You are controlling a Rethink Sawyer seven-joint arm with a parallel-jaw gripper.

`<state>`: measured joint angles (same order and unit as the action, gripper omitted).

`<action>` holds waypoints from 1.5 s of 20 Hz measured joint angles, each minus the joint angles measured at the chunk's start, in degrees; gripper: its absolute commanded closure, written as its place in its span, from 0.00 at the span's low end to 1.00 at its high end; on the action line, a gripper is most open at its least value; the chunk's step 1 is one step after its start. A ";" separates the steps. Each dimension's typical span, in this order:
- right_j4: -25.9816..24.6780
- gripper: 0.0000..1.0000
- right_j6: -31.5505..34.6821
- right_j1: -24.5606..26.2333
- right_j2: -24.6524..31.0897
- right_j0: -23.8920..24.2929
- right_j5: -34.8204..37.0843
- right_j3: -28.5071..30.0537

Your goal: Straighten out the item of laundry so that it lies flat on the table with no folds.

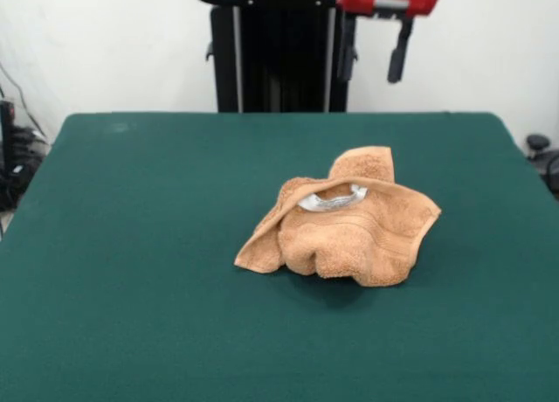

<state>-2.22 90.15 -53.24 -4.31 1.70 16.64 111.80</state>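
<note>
Towel (345, 223) sits crumpled in a heap on the table (131, 245), right of centre, nearer the pedestal (271, 52) than the front edge; label (332, 198) shows up top; my claw (374, 48) hangs released, well above & behind it, fingers apart, holding nothing.

Small orange-tan terry cloth towel (349, 227) lies bunched on the large dark green felt-topped surface (131, 245), right of centre. Small white-grey label (332, 199) sits in its upper fold. Pincer (374, 48) hangs above the far edge, behind the towel, well apart.
</note>
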 measured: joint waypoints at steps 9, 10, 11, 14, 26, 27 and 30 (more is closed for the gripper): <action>0.03 0.00 0.00 7.05 0.09 1.14 -4.63 -0.04; 0.04 0.00 0.00 7.73 0.15 1.26 -5.16 -0.04; 0.04 0.00 0.00 8.46 0.22 1.40 -5.68 -0.08; 0.05 0.00 0.00 10.52 0.47 2.01 -7.05 -0.29; -2.65 0.00 0.00 17.33 2.19 7.31 -8.57 -3.70; -2.90 0.00 0.00 17.72 2.29 7.62 -8.56 -3.99; -3.63 0.00 0.00 18.53 2.58 8.35 -8.59 -4.75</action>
<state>-5.85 90.15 -34.71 -1.73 10.05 8.05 107.05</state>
